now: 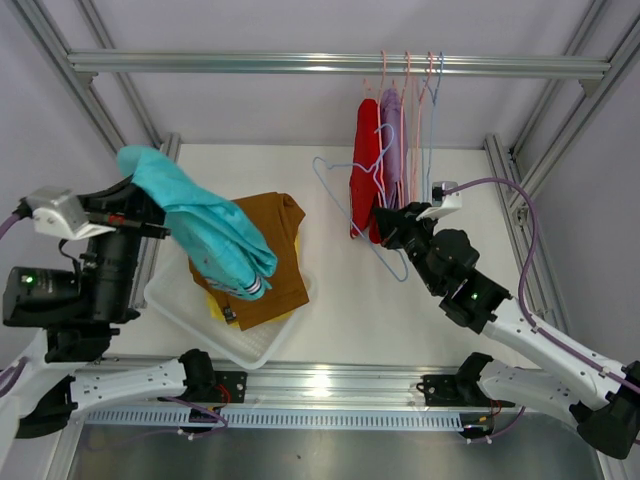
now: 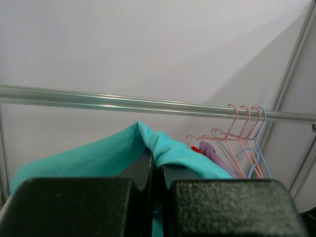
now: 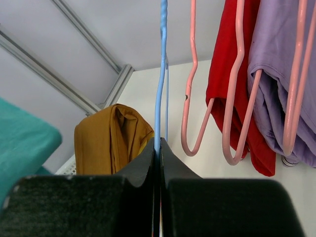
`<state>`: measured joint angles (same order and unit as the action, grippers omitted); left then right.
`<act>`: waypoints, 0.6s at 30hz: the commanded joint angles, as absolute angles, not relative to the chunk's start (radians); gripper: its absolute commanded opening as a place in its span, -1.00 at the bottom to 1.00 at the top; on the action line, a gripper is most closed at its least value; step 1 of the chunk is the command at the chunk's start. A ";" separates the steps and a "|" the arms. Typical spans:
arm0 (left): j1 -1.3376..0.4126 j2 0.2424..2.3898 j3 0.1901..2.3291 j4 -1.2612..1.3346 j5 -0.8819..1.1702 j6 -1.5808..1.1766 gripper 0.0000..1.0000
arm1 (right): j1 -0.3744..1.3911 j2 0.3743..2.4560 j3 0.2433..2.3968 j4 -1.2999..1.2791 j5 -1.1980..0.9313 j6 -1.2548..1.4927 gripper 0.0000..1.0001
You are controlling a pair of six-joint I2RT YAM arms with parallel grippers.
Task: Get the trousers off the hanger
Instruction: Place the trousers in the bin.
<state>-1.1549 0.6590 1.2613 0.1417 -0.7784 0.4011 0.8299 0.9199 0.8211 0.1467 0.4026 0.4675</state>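
The left end effector [image 2: 157,165] is clamped shut on a fold of the teal trousers [image 1: 205,230]. They hang from it at the left of the top view, above the white tray [image 1: 183,314]. I judge they are held there to be dropped onto the brown trousers [image 1: 275,255] and the yellow pair [image 1: 212,306] already lying in it.

The right end effector [image 3: 158,148] is closed tight on the wire of an empty blue hanger [image 3: 160,89], probably to steady it or draw it aside.

The red trousers [image 1: 363,185] and lilac trousers [image 1: 391,135] hang on pink hangers [image 3: 239,24] from the rail [image 1: 300,63] at upper right, so two are not yet off.

The yellow pair is mostly buried under the brown. The blue hanger's hook is off the rail. In the top view, cloth hides the left fingers.
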 commanded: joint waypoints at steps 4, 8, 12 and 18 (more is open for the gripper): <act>-1.149 0.478 1.151 0.181 -0.817 0.408 -0.99 | 0.821 0.920 0.830 0.180 0.419 0.466 -1.00; -1.149 0.379 1.060 0.115 -0.854 0.345 -0.99 | 0.816 0.920 0.830 0.172 0.417 0.457 -1.00; -1.147 0.328 0.979 0.032 -0.893 0.267 -0.99 | 0.810 0.926 0.830 0.170 0.416 0.459 -1.00; -1.147 0.307 0.803 -0.025 -0.972 0.141 -0.99 | 0.798 0.914 0.801 0.182 0.414 0.463 -1.00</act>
<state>-1.1534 0.3092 0.8558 -0.0204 -0.9482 0.2398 0.8078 0.9249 0.8146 0.1371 0.4023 0.4664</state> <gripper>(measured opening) 0.020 0.020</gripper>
